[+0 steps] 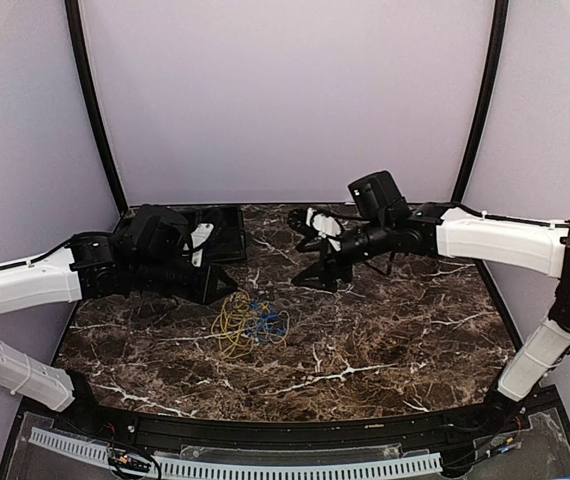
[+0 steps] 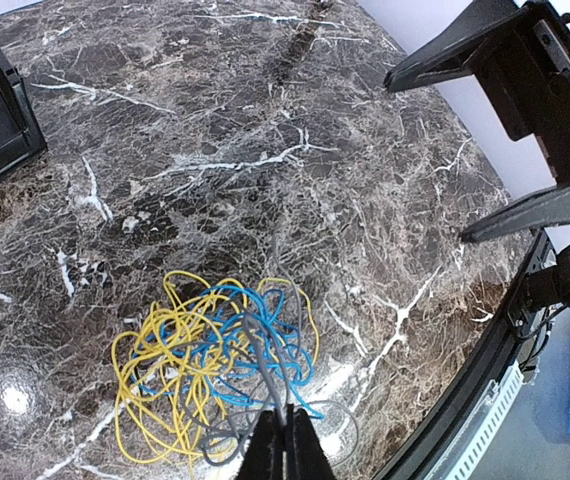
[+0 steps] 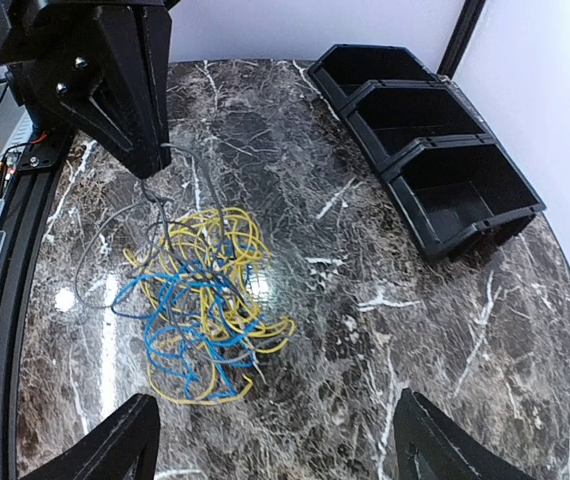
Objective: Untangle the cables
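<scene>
Black bins (image 3: 435, 170) are set far left on the marble bench (image 1: 385, 340). The right end effector (image 3: 280, 445) is spread wide, empty. The left end effector (image 2: 287, 440) is clenched on a grey cord (image 2: 265, 365) above the tangled yellow cable (image 2: 155, 370) and blue cable (image 2: 235, 340), left of middle.

Grip at lower centre of frame
Your left gripper (image 2: 285, 447) pinched a grey cord (image 2: 270, 375) rising from the knotted yellow cable (image 2: 163, 332) and blue cable (image 2: 230, 295).

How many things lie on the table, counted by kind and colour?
Yellow cable: 1
Blue cable: 1
Grey cable: 1
Black bins: 3
Total: 6
</scene>
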You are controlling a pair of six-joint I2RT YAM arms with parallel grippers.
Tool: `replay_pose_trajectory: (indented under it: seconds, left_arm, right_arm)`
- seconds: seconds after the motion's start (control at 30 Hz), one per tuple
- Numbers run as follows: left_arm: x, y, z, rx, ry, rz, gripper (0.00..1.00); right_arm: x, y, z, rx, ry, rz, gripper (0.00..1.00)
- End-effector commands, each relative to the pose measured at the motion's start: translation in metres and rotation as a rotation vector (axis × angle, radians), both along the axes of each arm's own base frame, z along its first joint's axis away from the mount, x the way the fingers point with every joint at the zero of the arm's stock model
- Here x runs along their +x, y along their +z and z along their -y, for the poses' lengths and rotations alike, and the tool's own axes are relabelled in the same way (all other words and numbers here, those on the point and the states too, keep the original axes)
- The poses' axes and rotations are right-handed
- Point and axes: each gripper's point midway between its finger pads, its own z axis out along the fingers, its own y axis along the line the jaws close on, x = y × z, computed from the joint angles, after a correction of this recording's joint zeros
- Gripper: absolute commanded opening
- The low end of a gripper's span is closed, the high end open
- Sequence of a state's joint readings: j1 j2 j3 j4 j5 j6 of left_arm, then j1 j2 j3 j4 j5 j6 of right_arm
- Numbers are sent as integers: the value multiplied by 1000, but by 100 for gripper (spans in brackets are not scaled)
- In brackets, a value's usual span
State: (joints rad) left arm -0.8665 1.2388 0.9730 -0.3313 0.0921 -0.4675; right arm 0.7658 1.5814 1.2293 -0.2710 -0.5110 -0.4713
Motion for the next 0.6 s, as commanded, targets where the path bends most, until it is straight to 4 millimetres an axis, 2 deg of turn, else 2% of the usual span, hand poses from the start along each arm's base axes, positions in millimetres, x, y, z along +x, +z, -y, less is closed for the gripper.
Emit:
replay_pose_trajectory:
  seconds: [0.0,0.1,0.27,0.4,0.57]
  left_arm:
    - [-3,7,-5,-66,19,31,0]
    - [-3,12,-9,-104,47,44,0]
    - [-5,6,-14,-134,68,51,0]
    - [-4,1,-15,-136,77,56,0]
    - [-4,-2,-17,-140,88,54,0]
  right_arm:
    - [-9,-17,-36,-36,-10,-72,82]
    - [-17,-15,-62,2,18,-100,82]
    - [-35,-16,-97,34,77,-152,83]
    - [-36,-23,-115,58,83,-164,82]
    - [-33,-38,-128,91,73,-227,79]
